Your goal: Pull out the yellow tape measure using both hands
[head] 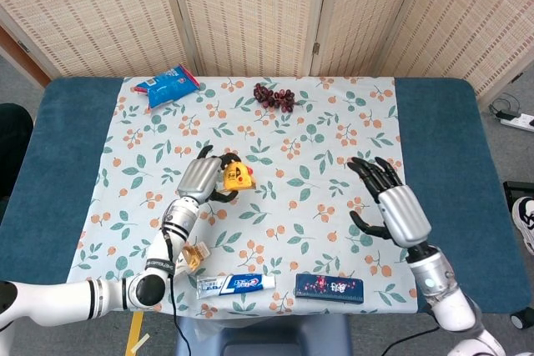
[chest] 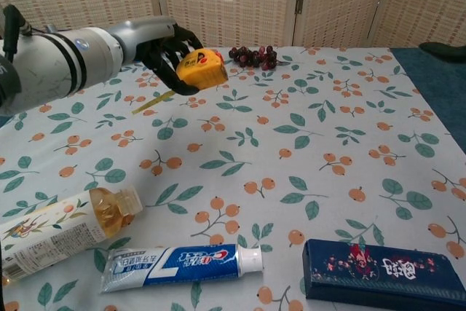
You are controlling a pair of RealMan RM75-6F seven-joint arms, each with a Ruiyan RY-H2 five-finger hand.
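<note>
Bringing your right hand [head: 399,208] across was the step that mattered: it hovered over the desk [head: 434,122] with fingers spread and nothing in them, well apart from the tape measure [head: 236,176]. Nearest you lay a bottle [chest: 54,227], a toothpaste tube [chest: 178,261] and a dark box [chest: 382,269], so you needed to pass above them. Your left hand [head: 200,178] gripped the yellow case, lifted off the cloth, a short strip of tape trailing. Steadying that case, you should have pinched the loose tape end. Grapes [head: 274,96] sat beyond.
</note>
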